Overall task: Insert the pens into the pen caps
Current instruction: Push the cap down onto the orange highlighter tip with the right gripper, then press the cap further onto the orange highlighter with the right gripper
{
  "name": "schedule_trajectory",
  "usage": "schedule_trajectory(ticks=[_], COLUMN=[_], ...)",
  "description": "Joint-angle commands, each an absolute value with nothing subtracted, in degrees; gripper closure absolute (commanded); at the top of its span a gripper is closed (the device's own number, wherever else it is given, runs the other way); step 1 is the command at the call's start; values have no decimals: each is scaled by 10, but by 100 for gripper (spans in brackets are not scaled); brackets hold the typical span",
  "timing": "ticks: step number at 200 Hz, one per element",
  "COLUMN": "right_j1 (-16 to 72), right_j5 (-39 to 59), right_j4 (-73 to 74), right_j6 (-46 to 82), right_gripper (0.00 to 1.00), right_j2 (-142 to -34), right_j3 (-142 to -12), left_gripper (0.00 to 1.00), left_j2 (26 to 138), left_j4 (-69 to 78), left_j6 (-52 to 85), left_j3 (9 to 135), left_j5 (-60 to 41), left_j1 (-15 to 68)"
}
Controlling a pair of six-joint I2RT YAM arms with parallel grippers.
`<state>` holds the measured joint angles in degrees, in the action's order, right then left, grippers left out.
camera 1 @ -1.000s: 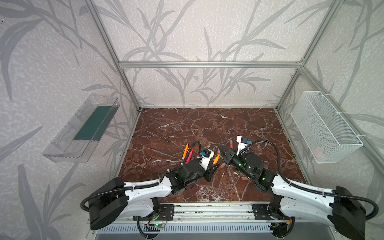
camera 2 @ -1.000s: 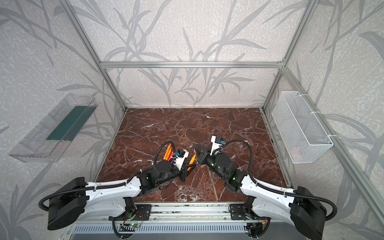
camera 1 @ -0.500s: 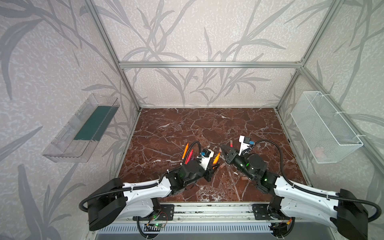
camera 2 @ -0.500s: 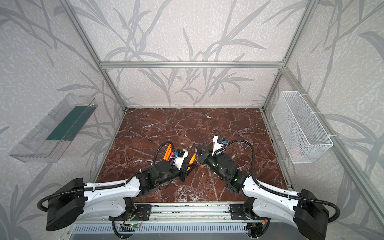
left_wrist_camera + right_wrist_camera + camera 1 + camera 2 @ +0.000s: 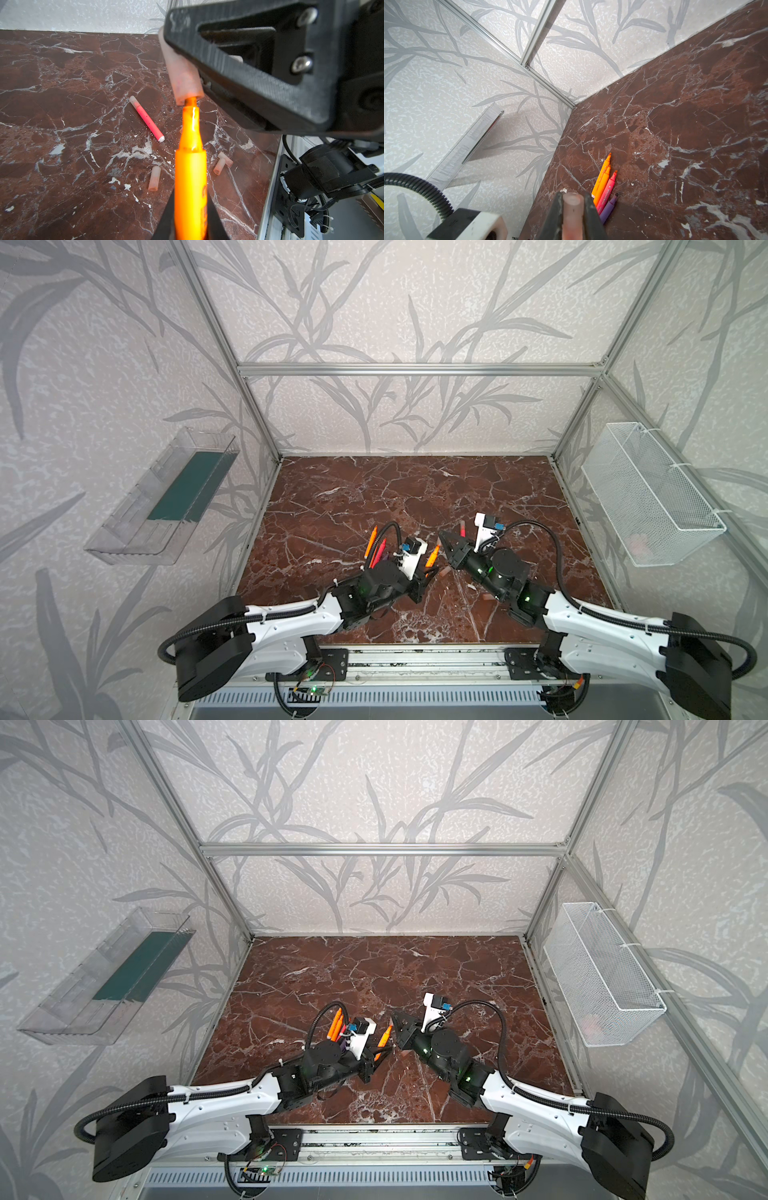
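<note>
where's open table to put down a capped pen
Free: the whole far strip of the marble table up to the back wall, and the right edge by the wire basket. Crowded: mid-front, where the left gripper and right gripper meet, among the four loose pens, the capped pink pen and scattered caps.

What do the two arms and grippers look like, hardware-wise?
Left arm and right arm match: white link shells, black joint housings, black corrugated conduit, green status LEDs. Left gripper and right gripper are black, with triangular open-framed fingers fastened by silver screws. White wrist-camera mounts carry blue connectors.
</note>
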<state>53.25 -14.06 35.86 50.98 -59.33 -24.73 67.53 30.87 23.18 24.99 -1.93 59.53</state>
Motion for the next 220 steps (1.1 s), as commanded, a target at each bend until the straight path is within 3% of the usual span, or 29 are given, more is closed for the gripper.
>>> schedule_trajectory(ticks=[1,79,148,190,220], right_j1=[534,550,567,570,569], right_j5=[-138,-112,-112,-94,-84], right_j4=[377,419,473,460,461], right_j6=[505,526,518,509,500], right_gripper=[100,100,100,100,95], right_j2=[-596,-609,-619,-640,-650], right_j3=[-250,-218,-196,-219,-223], left_gripper=[100,100,100,100,100], left_j2=[661,652,643,629,607], left_j4=[327,324,397,404,402], left_j6=[236,261,335,311,306], left_j3=[249,274,260,263,251], left_j5=[-14,-29,-123,-170,-161], left_j1=[594,579,508,507,507])
